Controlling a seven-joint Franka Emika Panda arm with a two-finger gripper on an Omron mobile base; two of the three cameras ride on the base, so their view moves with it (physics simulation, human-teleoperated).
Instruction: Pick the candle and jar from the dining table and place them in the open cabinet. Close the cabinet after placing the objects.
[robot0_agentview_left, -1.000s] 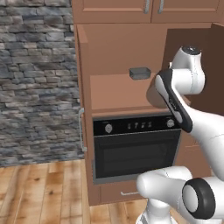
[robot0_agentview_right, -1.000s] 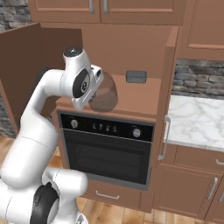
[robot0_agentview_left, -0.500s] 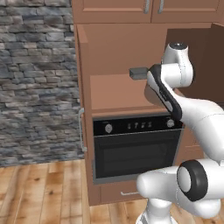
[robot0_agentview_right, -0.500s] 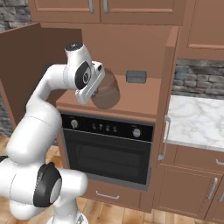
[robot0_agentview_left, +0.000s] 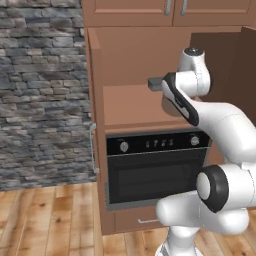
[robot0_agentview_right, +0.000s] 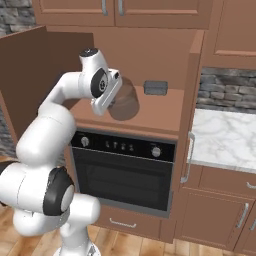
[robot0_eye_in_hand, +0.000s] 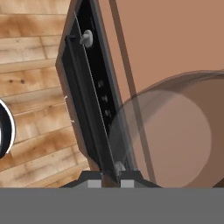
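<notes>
The open cabinet (robot0_agentview_right: 165, 107) is seen above a black-fronted oven (robot0_agentview_right: 125, 172), its two doors swung wide to either side. On its brown shelf one small dark grey block (robot0_agentview_right: 155, 88) is set near the back wall; what it is cannot be told. A second thing, a large translucent rounded shape that may be the jar (robot0_agentview_right: 125, 102), is held above the shelf by the robot's hand, and in the hand view it is shown as a see-through cylinder (robot0_eye_in_hand: 168, 135) right in front of the claw (robot0_eye_in_hand: 111, 180). The two dark tips of the claw are seen close together at the bottom of the hand view, with the rounded thing held between them.

One oven is counted, with two knobs and a row of small buttons on its panel. A white marble counter (robot0_agentview_right: 225, 140) is seen to the right of the cabinet, over lower brown doors. A grey stone wall (robot0_agentview_left: 42, 95) is shown to the left, and a wooden plank floor (robot0_agentview_left: 50, 220) below.
</notes>
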